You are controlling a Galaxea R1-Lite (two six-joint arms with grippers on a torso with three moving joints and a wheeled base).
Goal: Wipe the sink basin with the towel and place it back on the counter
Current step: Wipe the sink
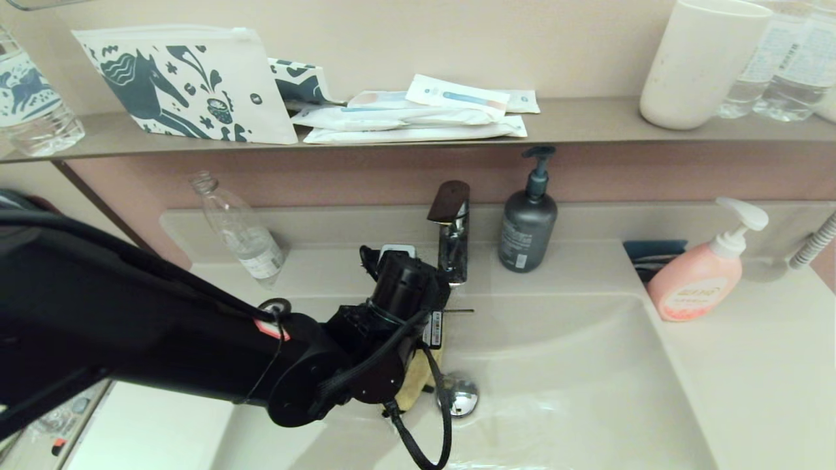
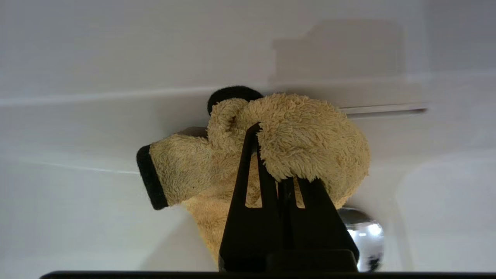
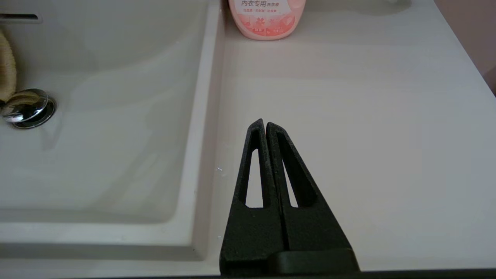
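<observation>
- Inside the sink basin (image 1: 588, 365), the left gripper (image 2: 271, 155) reaches down, its black fingers (image 2: 248, 182) pinched tight on the towel (image 2: 302, 143), a bunched mustard-yellow cloth with black edging.
- From the head view, the left arm stretches in from the left edge across the bowl, and only a sliver of the towel (image 1: 413, 385) shows below the wrist, just beside the chrome drain plug (image 1: 461, 393).
- In the left wrist view, the towel sits against the basin's glossy inner wall, with the drain plug (image 2: 364, 236) close behind the fingers and the narrow overflow slot (image 2: 383, 109) beyond the cloth.
- The right gripper (image 3: 266, 126) hangs over the counter (image 3: 368, 135) beside the basin's rim, its two fingers pressed together and holding nothing.
- A pink pump bottle (image 1: 702, 277) stands on the counter at the robot's right, near the back corner of the bowl.
- A dark grey pump bottle (image 1: 528, 222) stands just right of the chrome faucet (image 1: 452, 228) behind the basin; a clear plastic bottle (image 1: 238, 228) leans to the faucet's left.
- On the grey-brown shelf (image 1: 588, 121) above: a printed pouch (image 1: 189, 81), flat white packets (image 1: 418, 114) and a cream cup (image 1: 699, 62).
</observation>
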